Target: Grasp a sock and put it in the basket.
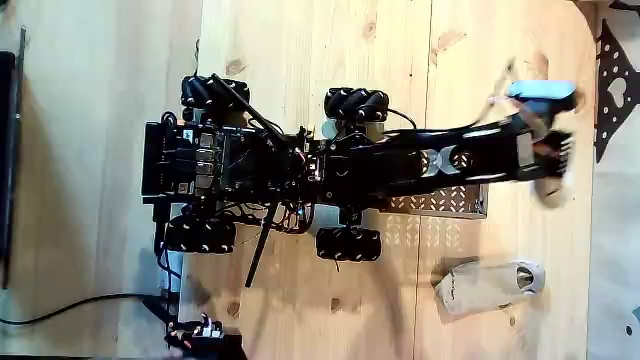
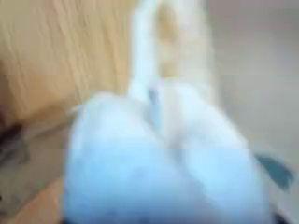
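Pale wooden floor [image 1: 320,50], wheeled black robot [image 1: 270,165]

The fixed view looked straight down from high above on the wooden floor [image 1: 300,60], taking in the whole wheeled robot [image 1: 270,165] with its arm [image 1: 450,160] stretched toward the frame's right. The wrist view rode at the arm's end, so near a pale blurred shape [image 2: 159,159] that little beyond it and the wood [image 2: 56,56] was shared.

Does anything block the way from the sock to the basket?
Nothing visible lies between sock and basket; only the robot's own arm overhangs the basket's upper edge in the fixed view.
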You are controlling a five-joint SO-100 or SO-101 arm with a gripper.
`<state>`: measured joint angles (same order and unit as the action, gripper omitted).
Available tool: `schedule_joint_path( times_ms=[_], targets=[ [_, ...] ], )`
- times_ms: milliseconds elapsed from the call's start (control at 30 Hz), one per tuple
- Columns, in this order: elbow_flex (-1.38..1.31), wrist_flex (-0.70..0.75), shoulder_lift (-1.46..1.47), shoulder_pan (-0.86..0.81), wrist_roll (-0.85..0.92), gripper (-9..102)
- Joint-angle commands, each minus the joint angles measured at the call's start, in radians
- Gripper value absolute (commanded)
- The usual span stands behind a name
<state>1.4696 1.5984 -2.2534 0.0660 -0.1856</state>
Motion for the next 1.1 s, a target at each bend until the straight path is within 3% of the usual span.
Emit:
schedule_joint_path(
  times_ms=[0,133,300,467,700,900,967,1067],
  targets=[
    [0.15,-0.029,-0.23,-0.034,0.035,0],
    [0.364,-0.064,-0.265,-0.044,0.058,0],
    [0.672,-0.221,-0.273,0.026,0.051,0],
    [0.882,-0.302,-0.261,-0.009,0.169,0],
    [0.931,-0.319,-0.253,-0.071,0.276,0],
    [0.982,-0.318,-0.236,-0.164,0.472,1],
    [0.982,-0.325,-0.213,-0.195,0.479,29],
    [0.982,-0.374,-0.199,-0.202,0.485,32]
  ],
)
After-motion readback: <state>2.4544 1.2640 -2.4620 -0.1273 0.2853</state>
